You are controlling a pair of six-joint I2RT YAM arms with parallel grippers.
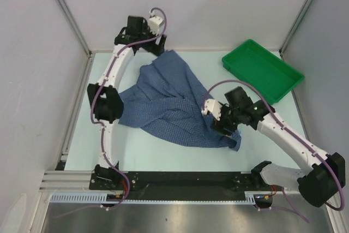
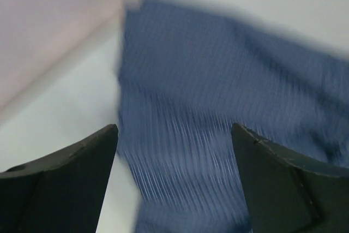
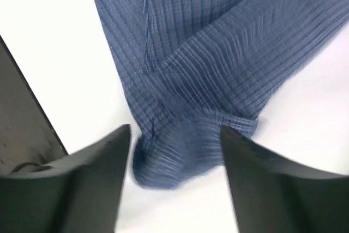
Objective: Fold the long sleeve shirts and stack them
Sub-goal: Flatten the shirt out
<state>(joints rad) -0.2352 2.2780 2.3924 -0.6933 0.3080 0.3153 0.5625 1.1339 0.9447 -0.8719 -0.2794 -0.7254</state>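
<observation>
At the middle of the pale table (image 1: 142, 154): one soft blue cloth button-up shirt with a fine white check (image 1: 166, 99). Lies rumpled and unfolded, runs from a narrow peak at 12 o'clock near the far wall down to a bunched tail at about 5 o'clock, and fans out toward 9 o'clock. Carries creases and overlapping layers across the middle; collar and buttons too small to make out from above. At 2 o'clock, well apart from the cloth: a shallow green rectangular plastic tray (image 1: 260, 71), set askew near the far right corner. At 12 o'clock: the left gripper (image 2: 174, 129), black fingers (image 2: 71, 178) spread wide, pinching nothing. Hangs over the shirt's upper part, with blurred blue cloth filling the gap between the tips and bare table off to one side. Touching the fabric or above it: cannot tell. At 4 to 5 o'clock: the right gripper (image 3: 174, 130), dark fingers (image 3: 262, 178) likewise parted, clamping nothing. Hovers over a rolled, bunched end of the shirt, framed between the two tips in the wrist view, with white table on both sides of that end. Contact with the cloth unclear through the blur. Seen from above, hides part of the shirt's lower right corner.
</observation>
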